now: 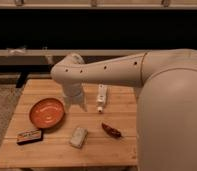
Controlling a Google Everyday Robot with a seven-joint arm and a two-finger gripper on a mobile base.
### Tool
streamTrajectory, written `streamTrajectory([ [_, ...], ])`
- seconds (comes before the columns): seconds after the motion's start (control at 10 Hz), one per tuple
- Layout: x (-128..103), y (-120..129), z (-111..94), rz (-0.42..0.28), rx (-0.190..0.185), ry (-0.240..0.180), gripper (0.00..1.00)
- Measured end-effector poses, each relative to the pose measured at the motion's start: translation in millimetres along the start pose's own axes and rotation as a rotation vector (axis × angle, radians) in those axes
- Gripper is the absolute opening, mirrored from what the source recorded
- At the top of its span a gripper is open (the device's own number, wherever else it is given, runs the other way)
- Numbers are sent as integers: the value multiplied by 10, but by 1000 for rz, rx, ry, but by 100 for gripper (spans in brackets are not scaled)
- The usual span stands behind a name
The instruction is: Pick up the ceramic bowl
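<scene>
The ceramic bowl [46, 112], round, shallow and orange-red with a darker rim, sits on the left part of the wooden table [62, 152]. My gripper [75, 103] hangs from the white arm just right of the bowl, well above the table, between the bowl and a white bottle. Its fingertips are hard to make out against the arm. It holds nothing that I can see.
A white bottle [101, 97] lies right of the gripper. A small dark red pepper-shaped thing [111, 130] lies at the front right. A pale packet [78, 137] lies in front. A dark flat bar [29, 136] lies front left. Dark shelving stands behind.
</scene>
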Motion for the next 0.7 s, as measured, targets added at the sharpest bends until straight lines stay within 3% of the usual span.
streamTrajectory([
  [0.5, -6, 6, -9, -1, -1, -1, 65],
  [0.7, -39, 56, -17, -32, 3, -12, 65],
])
